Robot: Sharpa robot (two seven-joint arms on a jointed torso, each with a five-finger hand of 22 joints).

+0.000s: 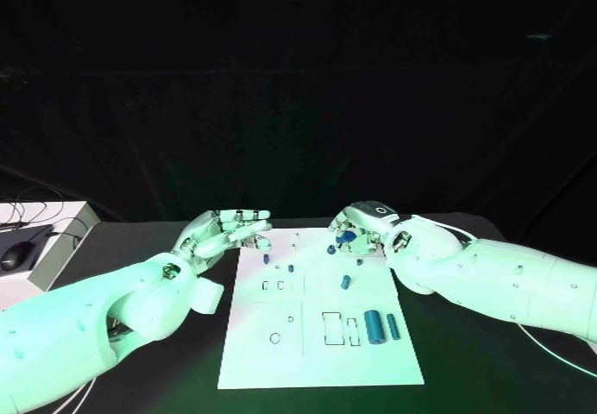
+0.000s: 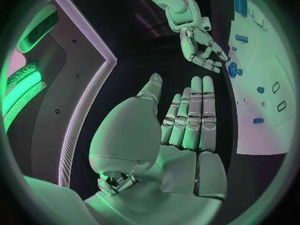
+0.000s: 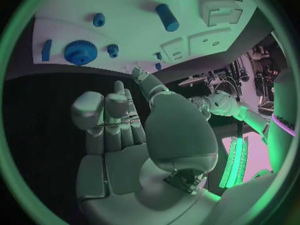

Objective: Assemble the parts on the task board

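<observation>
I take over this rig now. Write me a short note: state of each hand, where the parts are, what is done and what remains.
Left hand: holds nothing, fingers apart, at the far left corner of the task board.
Right hand: holds nothing, fingers partly curled, above the board's far right corner.
Parts: blue gear and small blue pieces near the far edge; blue peg mid-board; two blue cylinders lying at the right side.
Done: cannot tell which parts are seated.
Left: the lying cylinders at least.
</observation>
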